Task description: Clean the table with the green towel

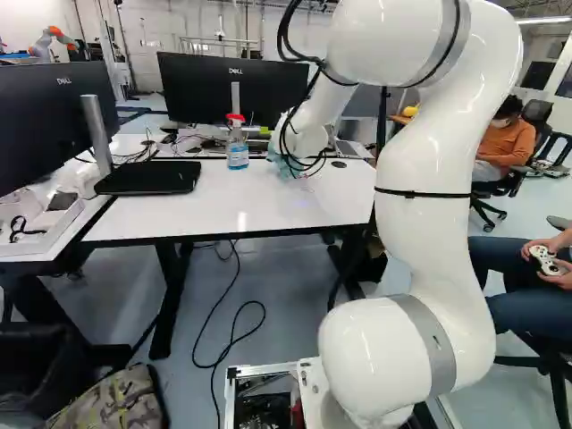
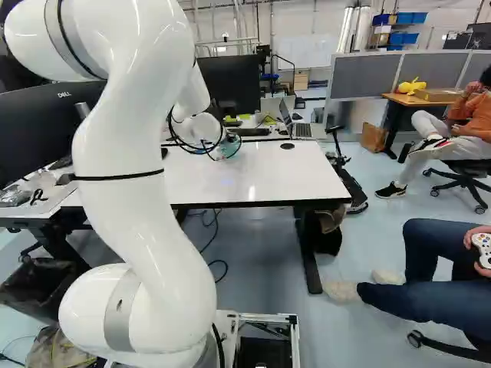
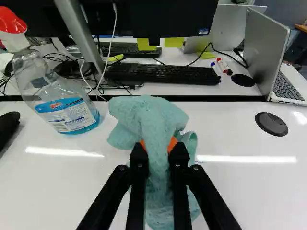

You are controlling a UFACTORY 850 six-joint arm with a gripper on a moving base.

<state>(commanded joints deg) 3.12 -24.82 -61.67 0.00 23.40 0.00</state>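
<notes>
The white desk [image 1: 214,206], the largest of the task's things, extends under the raised arm, its glossy top reflecting the overhead light. Beyond its far edge stands a dark monitor [image 1: 228,89], with a black keyboard [image 3: 163,73] before it and an open laptop [image 3: 273,55] to the right in the left base view. The towel [image 3: 152,122] is a pale blue-green cloth, soft and matt, bunched into a rounded, folded heap with loose lobes spreading at both sides. It lies at the claw [image 1: 293,159], over the far part of the desk: one gathered fold passes between the fingers, while the remaining cloth bulges ahead of the fingertips and hangs beneath them. The claw [image 3: 157,146] is narrow, its two orange pads [image 3: 171,143] pressing the fold from opposite sides. A clear spray bottle [image 1: 237,152] with blue liquid and a red head stands upright on the desk near the towel, apart from it.
</notes>
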